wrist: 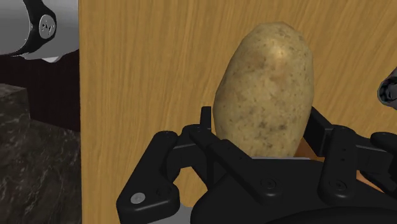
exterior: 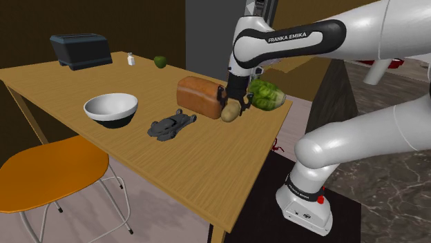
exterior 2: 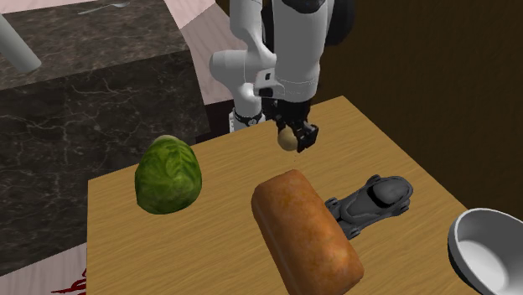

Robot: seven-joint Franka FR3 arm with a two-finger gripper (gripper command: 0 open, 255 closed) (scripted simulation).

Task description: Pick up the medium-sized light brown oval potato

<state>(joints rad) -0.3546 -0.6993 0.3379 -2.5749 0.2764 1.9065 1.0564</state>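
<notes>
A light brown speckled oval potato (wrist: pixel 266 89) sits between my black fingers, clasped on both sides. My gripper (exterior: pixel 235 105) is shut on it beside the near end of the bread loaf (exterior: pixel 200 96), over the wooden table (exterior: pixel 69 86). In the second exterior view the potato (exterior 2: pixel 287 139) hangs in the gripper (exterior 2: pixel 295 134) near the table's far edge, seemingly just above the wood. I cannot tell whether it still touches the surface.
A green cabbage (exterior: pixel 268 94) lies close behind the gripper, and a dark grey moulded object (exterior: pixel 170 125) in front of the loaf. Further along stand a white bowl (exterior: pixel 110 109), black toaster (exterior: pixel 81 50), small shaker (exterior: pixel 130 60) and green fruit (exterior: pixel 160 62). An orange chair (exterior: pixel 48 172) stands beside the table.
</notes>
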